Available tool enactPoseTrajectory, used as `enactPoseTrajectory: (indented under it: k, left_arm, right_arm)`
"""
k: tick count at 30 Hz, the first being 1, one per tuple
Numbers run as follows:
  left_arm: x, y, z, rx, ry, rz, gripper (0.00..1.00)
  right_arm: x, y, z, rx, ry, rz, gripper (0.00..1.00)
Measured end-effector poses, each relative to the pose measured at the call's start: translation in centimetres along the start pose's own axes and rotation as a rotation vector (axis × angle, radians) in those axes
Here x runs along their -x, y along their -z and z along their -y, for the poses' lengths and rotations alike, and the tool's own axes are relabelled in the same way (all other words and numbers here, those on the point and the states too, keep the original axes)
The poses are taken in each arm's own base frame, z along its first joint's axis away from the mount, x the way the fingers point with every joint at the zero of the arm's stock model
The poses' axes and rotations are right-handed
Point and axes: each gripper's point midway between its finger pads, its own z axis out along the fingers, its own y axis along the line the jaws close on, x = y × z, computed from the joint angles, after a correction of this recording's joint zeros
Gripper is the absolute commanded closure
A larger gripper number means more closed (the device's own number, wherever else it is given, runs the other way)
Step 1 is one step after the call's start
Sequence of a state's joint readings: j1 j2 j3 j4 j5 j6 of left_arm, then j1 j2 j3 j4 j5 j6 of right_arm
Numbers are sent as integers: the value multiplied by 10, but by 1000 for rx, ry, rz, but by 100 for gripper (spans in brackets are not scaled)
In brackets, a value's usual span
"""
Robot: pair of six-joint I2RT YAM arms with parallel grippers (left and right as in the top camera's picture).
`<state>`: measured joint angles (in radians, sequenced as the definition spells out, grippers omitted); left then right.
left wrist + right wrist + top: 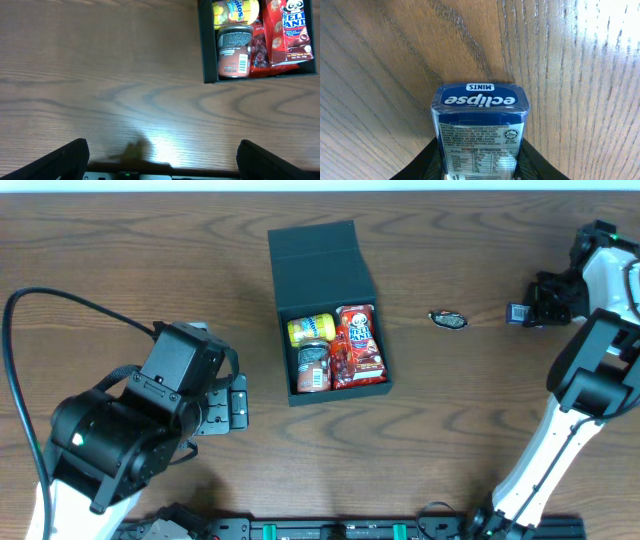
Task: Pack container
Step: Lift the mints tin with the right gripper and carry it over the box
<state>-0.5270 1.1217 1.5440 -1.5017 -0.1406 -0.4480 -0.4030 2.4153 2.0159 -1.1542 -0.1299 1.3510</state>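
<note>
Eclipse mints tin (479,115) sits clamped in our right gripper (522,312) at 3 o'clock; our left gripper (162,160) gapes wide at 8 o'clock. Open container (318,260) lies central, snacks (335,350) inside, lid toward 12 o'clock.

The blue tin (479,102) reads "eclipse MINTS", inverted, above illegibly fine print, while the red snack carton (290,30) shows "HELLO PANDA", only partly legible.
</note>
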Motion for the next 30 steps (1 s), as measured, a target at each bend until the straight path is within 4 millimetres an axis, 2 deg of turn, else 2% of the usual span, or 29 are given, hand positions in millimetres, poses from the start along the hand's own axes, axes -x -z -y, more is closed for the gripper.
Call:
enactPoseTrajectory:
  k: [12, 14, 16, 18, 20, 21, 22, 23, 25, 26, 28, 30]
  left_arm:
    - [0, 0, 0, 0, 0, 0, 5]
    - [0, 0, 0, 0, 0, 0, 5]
    - [0, 0, 0, 0, 0, 0, 5]
    - [0, 0, 0, 0, 0, 0, 5]
    - [0, 0, 0, 0, 0, 0, 5]
    - [0, 0, 0, 0, 0, 0, 5]
    - [0, 0, 0, 0, 0, 0, 5]
    - [0, 0, 0, 0, 0, 0, 5]
    - [0, 0, 0, 0, 0, 1, 5]
    - [0, 0, 0, 0, 0, 2, 5]
    - [1, 1, -2, 11, 1, 10, 5]
    - [3, 3, -6, 24, 8, 30, 5]
  right_arm:
    - [-14, 2, -13, 64, 62, -83, 99]
    - [-15, 6, -15, 75, 95, -85, 99]
    - [-16, 18, -19, 107, 146, -77, 99]
    - [-19, 41, -26, 164, 215, -59, 98]
    - [-25, 74, -32, 236, 305, -28, 98]
    - [-31, 101, -34, 285, 370, -4, 98]
    - [-37, 118, -33, 314, 414, 10, 98]
    - [-48, 145, -29, 351, 487, 32, 98]
    - [-72, 186, -21, 413, 613, 63, 98]
    - [-82, 199, -16, 431, 665, 73, 98]
    - [-117, 232, 2, 472, 828, 86, 98]
    - [-145, 247, 19, 484, 961, 75, 98]
